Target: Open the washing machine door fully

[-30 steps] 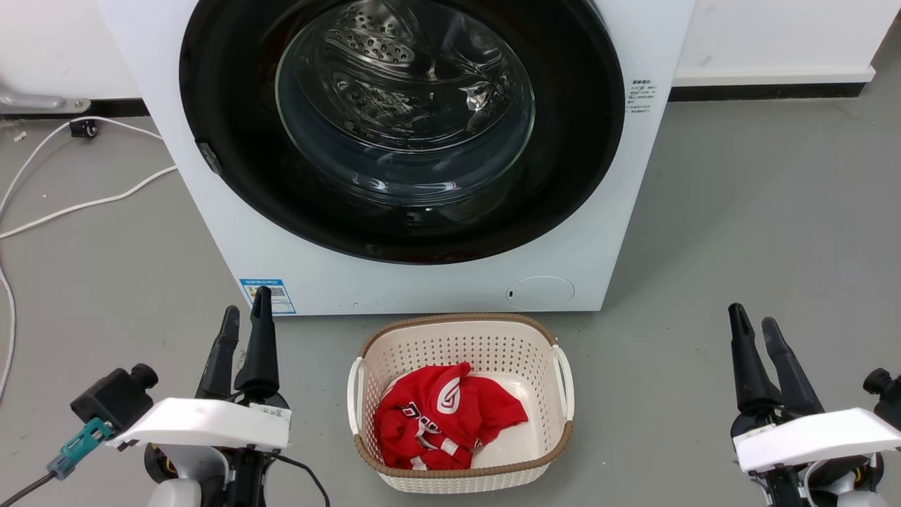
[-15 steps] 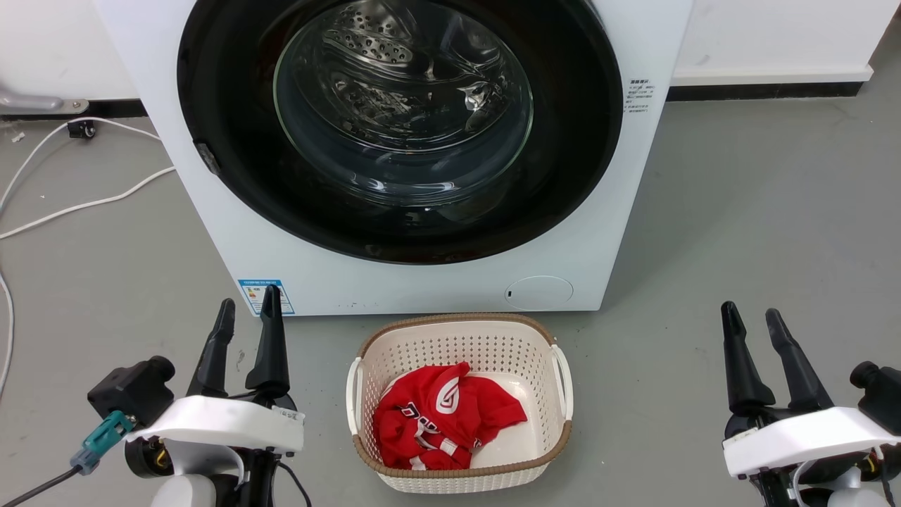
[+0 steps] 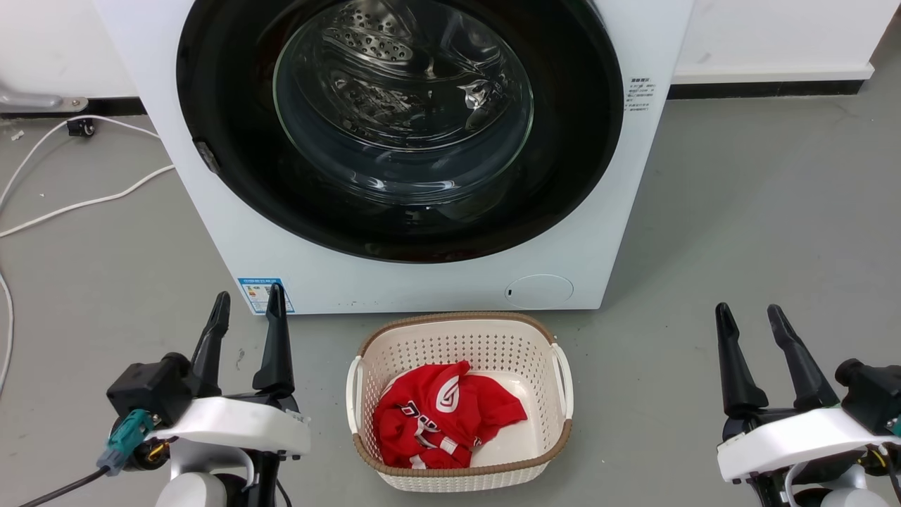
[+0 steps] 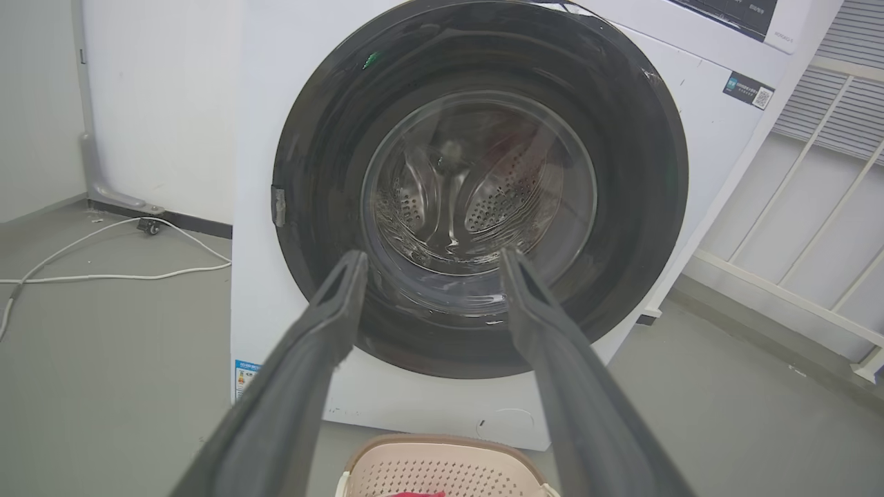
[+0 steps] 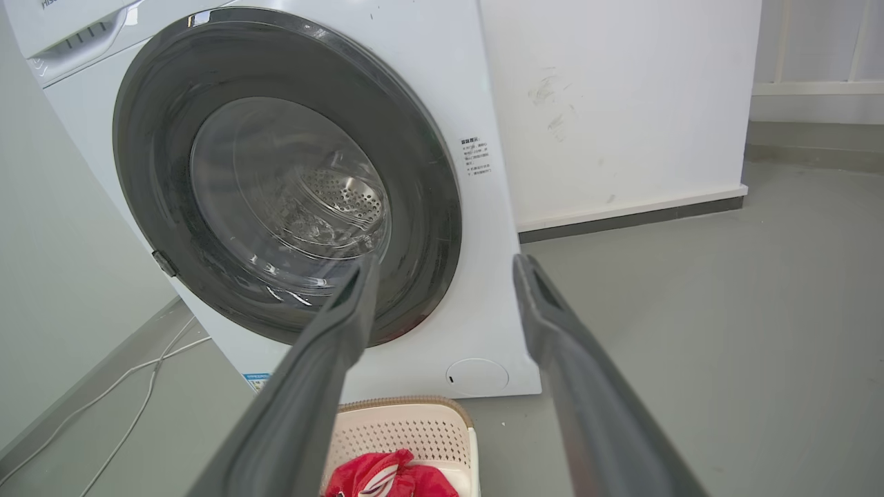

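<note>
The washing machine (image 3: pixel 436 285) is a white box straight ahead. The washing machine door (image 3: pixel 401 120), a glossy black ring around a bulging glass bowl, lies shut flat against its front, with a small grey catch (image 3: pixel 205 156) on its left edge. The steel drum shows through the glass. My left gripper (image 3: pixel 250 292) stands open and empty low at the left, short of the machine's lower left corner. My right gripper (image 3: pixel 747 308) is open and empty over bare floor, off to the machine's right. The door (image 4: pixel 480 186) shows beyond the open left gripper (image 4: pixel 434 254), and the door (image 5: pixel 286 179) beyond the open right gripper (image 5: pixel 447 259).
A cream laundry basket (image 3: pixel 461 320) holding a red garment (image 3: pixel 443 415) sits on the floor just before the machine, between my arms. White cables (image 3: pixel 84 204) trail over the grey floor at the left. A round flap (image 3: pixel 539 290) and a blue sticker (image 3: pixel 257 294) sit low on the machine's front.
Both grippers have kept their fingers open. The left arm has drifted a little right and the right arm a little left. The door has not moved.
</note>
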You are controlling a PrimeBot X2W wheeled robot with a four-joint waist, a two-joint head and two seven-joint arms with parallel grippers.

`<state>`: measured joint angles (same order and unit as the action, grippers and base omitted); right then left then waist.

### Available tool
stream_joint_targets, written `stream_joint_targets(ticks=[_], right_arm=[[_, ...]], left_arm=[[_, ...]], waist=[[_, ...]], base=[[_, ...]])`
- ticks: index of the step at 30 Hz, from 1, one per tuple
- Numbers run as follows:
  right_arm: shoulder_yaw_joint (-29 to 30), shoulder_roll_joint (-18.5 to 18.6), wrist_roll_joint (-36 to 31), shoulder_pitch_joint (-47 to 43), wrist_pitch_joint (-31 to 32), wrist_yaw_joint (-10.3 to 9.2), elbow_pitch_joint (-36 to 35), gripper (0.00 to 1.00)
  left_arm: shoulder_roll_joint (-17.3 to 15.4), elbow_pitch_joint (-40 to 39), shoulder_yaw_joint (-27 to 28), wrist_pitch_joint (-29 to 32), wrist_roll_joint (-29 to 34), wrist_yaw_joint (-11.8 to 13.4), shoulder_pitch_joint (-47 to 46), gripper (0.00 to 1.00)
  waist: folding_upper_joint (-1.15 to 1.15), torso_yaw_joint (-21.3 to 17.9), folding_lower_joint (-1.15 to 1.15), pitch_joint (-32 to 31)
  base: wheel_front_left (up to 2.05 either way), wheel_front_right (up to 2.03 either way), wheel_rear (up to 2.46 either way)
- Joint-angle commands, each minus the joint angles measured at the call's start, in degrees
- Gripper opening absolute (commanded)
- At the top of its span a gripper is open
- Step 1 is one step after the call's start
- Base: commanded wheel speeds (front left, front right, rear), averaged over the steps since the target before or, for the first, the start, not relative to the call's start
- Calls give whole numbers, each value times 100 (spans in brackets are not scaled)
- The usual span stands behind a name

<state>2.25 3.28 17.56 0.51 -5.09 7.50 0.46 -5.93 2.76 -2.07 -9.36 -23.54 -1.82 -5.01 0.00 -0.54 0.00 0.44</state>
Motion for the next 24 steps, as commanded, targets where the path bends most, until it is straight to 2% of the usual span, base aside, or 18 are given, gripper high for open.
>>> stream_joint_targets(ticks=[1, 16, 24], right_arm=[[-5, -15, -184, -29, -22, -2, -79, 100], [-61, -28, -872, -89, -22, -2, -181, 100], [-63, -35, -1154, -126, -54, -2, -237, 100]], left_arm=[[-52, -76, -48, -56, 186, 47, -5, 100], [-138, -35, -167, -255, 842, 218, 39, 100], [-106, -60, -59, -347, 1133, 203, 109, 100]], waist=[[0, -4, 0, 2], [0, -32, 0, 15], [0, -37, 0, 14]], base=[[0, 0, 0], [0, 0, 0], [0, 0, 0]])
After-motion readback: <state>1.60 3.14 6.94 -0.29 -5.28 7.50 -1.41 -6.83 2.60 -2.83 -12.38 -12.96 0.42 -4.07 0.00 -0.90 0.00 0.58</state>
